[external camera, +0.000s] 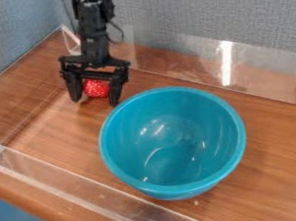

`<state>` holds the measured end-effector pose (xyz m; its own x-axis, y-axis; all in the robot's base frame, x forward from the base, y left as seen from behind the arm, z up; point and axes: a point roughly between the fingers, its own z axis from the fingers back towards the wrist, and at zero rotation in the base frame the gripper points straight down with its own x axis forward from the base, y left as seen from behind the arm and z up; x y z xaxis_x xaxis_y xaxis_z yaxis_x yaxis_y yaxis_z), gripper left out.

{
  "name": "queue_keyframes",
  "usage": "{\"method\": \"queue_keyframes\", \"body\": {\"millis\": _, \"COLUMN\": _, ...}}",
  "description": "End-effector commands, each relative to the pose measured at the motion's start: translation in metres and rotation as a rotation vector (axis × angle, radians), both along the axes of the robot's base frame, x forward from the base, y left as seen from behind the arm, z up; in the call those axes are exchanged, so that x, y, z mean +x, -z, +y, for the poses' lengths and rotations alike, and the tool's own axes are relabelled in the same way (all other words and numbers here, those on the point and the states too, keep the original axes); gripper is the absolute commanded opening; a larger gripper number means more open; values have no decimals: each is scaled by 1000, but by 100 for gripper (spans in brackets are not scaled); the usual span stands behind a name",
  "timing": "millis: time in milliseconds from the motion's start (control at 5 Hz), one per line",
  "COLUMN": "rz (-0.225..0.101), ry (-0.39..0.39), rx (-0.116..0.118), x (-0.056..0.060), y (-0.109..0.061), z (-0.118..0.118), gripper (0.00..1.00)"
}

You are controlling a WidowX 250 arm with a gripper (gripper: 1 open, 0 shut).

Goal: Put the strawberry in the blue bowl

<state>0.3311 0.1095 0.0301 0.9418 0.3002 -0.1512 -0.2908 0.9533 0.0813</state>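
Strawberry (97,87) on the wooden counter (41,116) in the upper left of the frame, partly hidden behind the black gripper (96,85). Jaws spread wide, one finger to each side of the fruit; no grip to be seen, and contact too unclear to tell. Below and to the right, round the middle of the frame, the teal-blue bowl (174,143), with no strawberry inside. Reach seemingly done, with alignment looking about right. Left to do: close on the fruit, lift, carry down and rightward over the rim, release. Probably well short of halfway, with nothing yet delivered.
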Motion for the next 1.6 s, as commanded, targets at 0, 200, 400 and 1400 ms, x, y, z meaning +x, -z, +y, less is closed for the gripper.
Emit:
{"method": "queue_keyframes", "body": {"millis": 0, "rz": -45, "ry": -20, "rx": 7, "x": 8, "y": -7, "z": -2, "gripper": 100}}
{"method": "queue_keyframes", "body": {"millis": 200, "rz": -43, "ry": -48, "rx": 3, "x": 5, "y": -11, "z": 1, "gripper": 100}}
{"method": "queue_keyframes", "body": {"millis": 400, "rz": -42, "ry": -77, "rx": 1, "x": 3, "y": -14, "z": 5, "gripper": 100}}
{"method": "queue_keyframes", "body": {"millis": 1400, "rz": -48, "ry": -87, "rx": -23, "x": 11, "y": -28, "z": 14, "gripper": 100}}
